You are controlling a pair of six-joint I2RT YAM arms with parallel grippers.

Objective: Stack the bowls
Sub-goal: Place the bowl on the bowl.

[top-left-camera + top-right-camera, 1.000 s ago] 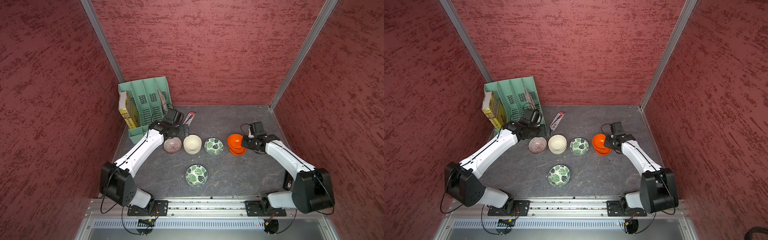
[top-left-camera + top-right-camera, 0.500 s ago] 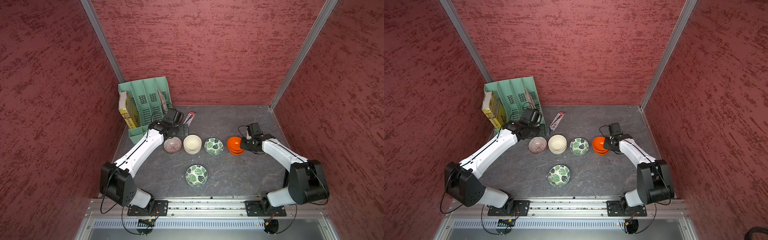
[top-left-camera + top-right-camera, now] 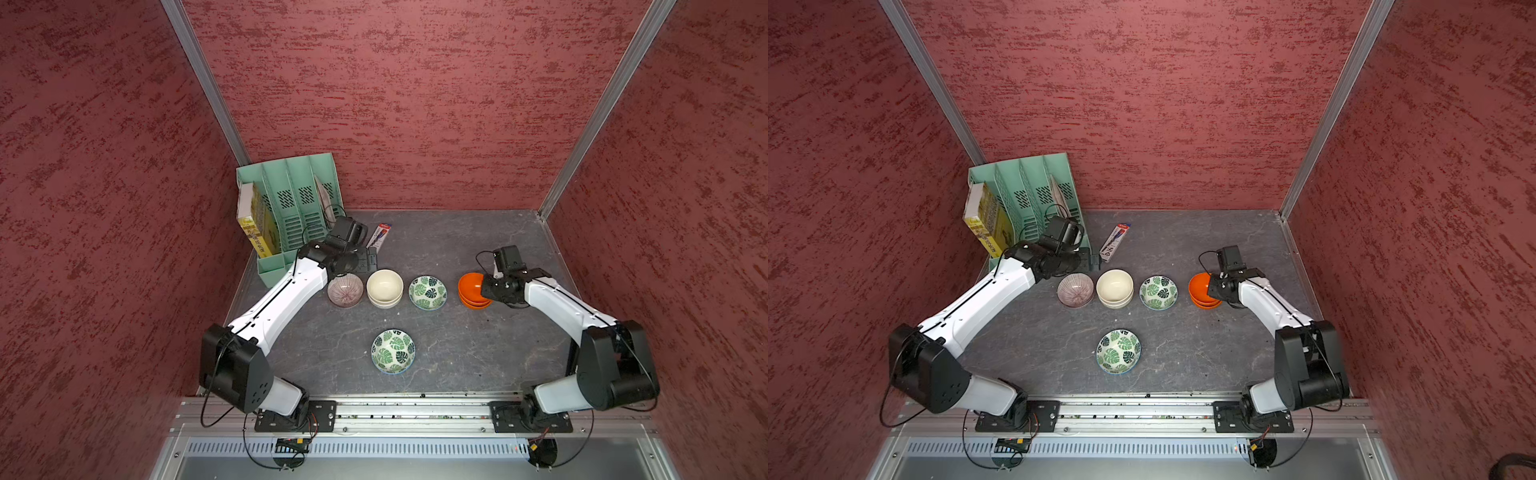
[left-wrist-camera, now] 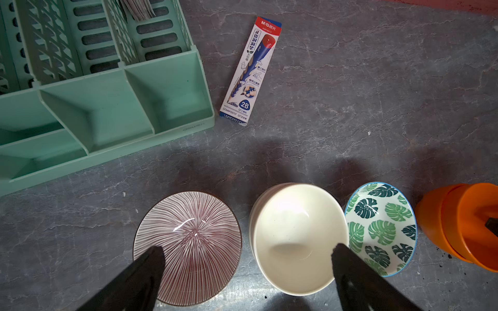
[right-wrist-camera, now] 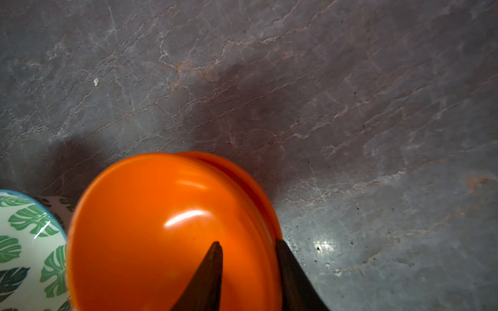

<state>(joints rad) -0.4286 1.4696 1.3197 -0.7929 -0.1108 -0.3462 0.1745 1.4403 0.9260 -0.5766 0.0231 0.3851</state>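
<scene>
Glossy orange round bowls [image 5: 161, 229], nested pair, at right end of row beside white leaf-printed bowl [image 5: 27, 242]. My right gripper [image 5: 246, 243] straddles upper rim, jaws parted. My left gripper [image 4: 248, 247] gapes above purple-lined bowl [image 4: 188, 237].

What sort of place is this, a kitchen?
Probably a robot test booth: textured red walls close in a grey table, a left arm and right arm are bolted to a metal rail, and bowls are laid out between them.

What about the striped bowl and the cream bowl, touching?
Apart. The left wrist view shows bare table between the striped bowl and the cream bowl.
</scene>
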